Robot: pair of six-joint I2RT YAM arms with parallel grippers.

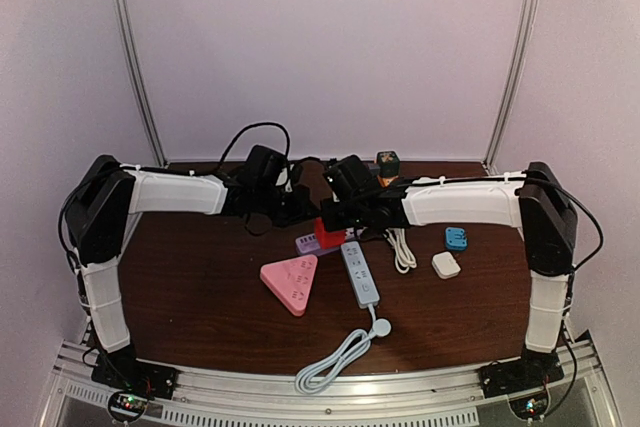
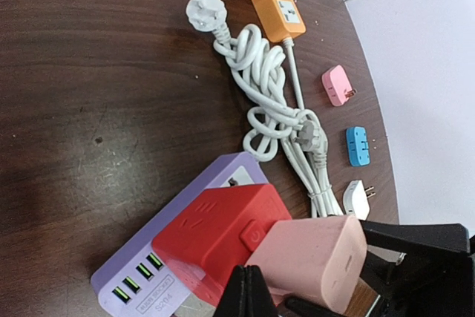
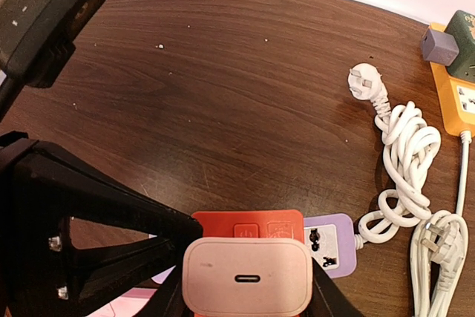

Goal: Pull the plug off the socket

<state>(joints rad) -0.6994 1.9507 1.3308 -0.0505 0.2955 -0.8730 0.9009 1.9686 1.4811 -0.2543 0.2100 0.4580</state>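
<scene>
The pink plug (image 3: 246, 276) is seen set on the top face of the red socket block (image 3: 249, 226). It is grasped on both flanks by the right gripper (image 3: 246, 298), whose jaws are clamped onto the plug's sides (whether the pins are seated inside the block cannot be told). The left gripper (image 2: 249, 291) is clenched with nothing between its fingers. Its joined tips are placed at the edge of the red socket block, just beside the plug, though contact cannot be confirmed.

The red socket block is carried on top of a purple power strip (image 2: 174, 206), whose row of USB ports is visible below the block. A coiled white cable (image 2: 271, 102) is laid on the brown table (image 2: 96, 72) just to the right of the block. An orange power strip (image 2: 276, 5) is found farther off, toward the table's far edge from the block. On the near side of the block, in the overhead view, a pink triangular strip (image 1: 292, 282) and a white-and-blue strip (image 1: 360, 274) are set close by.
</scene>
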